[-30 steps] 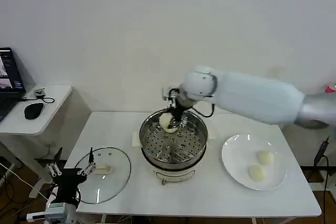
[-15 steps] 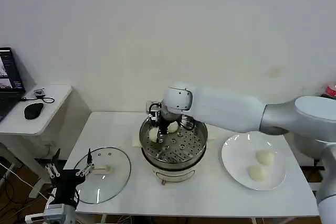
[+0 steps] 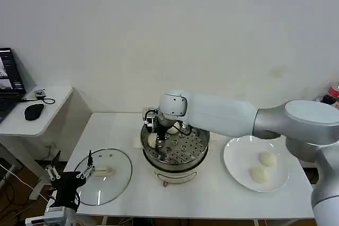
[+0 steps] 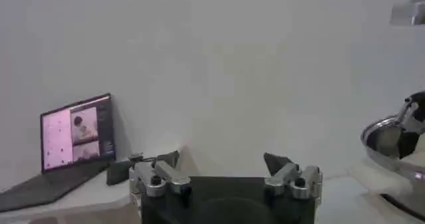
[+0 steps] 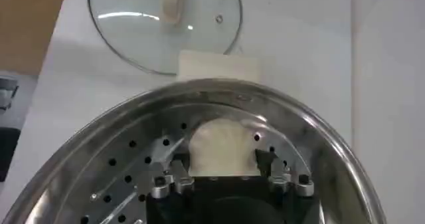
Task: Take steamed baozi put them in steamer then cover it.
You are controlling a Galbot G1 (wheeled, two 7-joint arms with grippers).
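Note:
The steel steamer [image 3: 197, 148] stands mid-table on its white base. My right gripper [image 3: 155, 135] reaches into its left side, open around a cream-white baozi [image 3: 153, 140] that sits on the perforated tray. In the right wrist view the same baozi [image 5: 222, 145] fills the gap between the two fingers [image 5: 174, 160], close to the steamer wall [image 5: 312, 133]. A second baozi [image 3: 173, 129] lies at the tray's back. Two more baozi [image 3: 268, 159] [image 3: 259, 174] rest on the white plate [image 3: 235, 154]. My left gripper [image 3: 71, 172] [image 4: 222, 160] waits open, low beside the table's left edge.
The glass lid [image 3: 106, 177] [image 5: 166, 19] lies flat on the table, left of the steamer. A side table [image 3: 32, 125] with a mouse and a laptop [image 4: 76, 135] stands further left. Bare tabletop runs along the front edge between lid and plate.
The right gripper carried its baozi from the steamer's back rim leftward and down onto the left side of the tray. The left arm stayed put.

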